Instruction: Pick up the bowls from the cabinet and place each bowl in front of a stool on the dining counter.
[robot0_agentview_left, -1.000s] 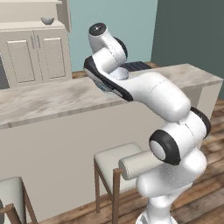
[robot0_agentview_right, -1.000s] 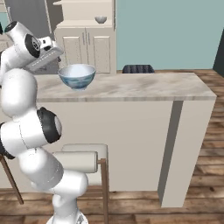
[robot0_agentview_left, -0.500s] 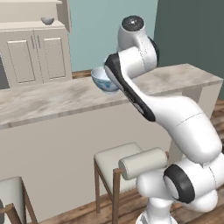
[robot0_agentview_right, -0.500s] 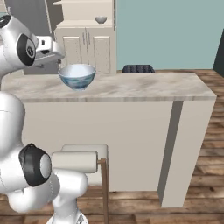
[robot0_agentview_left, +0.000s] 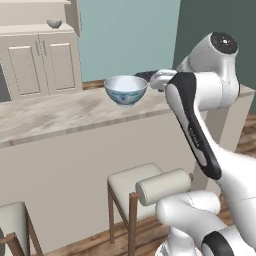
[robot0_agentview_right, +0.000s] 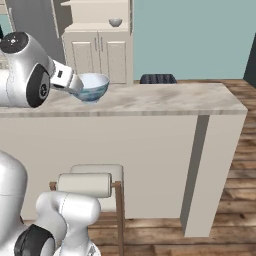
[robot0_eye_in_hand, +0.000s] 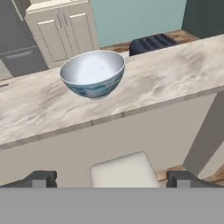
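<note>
Dining counter (robot0_agentview_left: 60, 112), long and beige-marbled, is seen spanning the views, with a cushioned stool (robot0_eye_in_hand: 124, 170) tucked below it. Behind it the cream cabinet (robot0_agentview_right: 97, 47) is seen, the grey bowl (robot0_agentview_right: 115, 22) resting on its shelf. The blue-patterned bowl (robot0_eye_in_hand: 92, 73) stands upright on the counter. The pincer (robot0_eye_in_hand: 111, 178) is spread wide, nothing held.

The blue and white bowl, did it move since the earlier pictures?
No. The blue and white bowl sits at the same spot on the dining counter, in line with the cabinet doors behind it.
</note>
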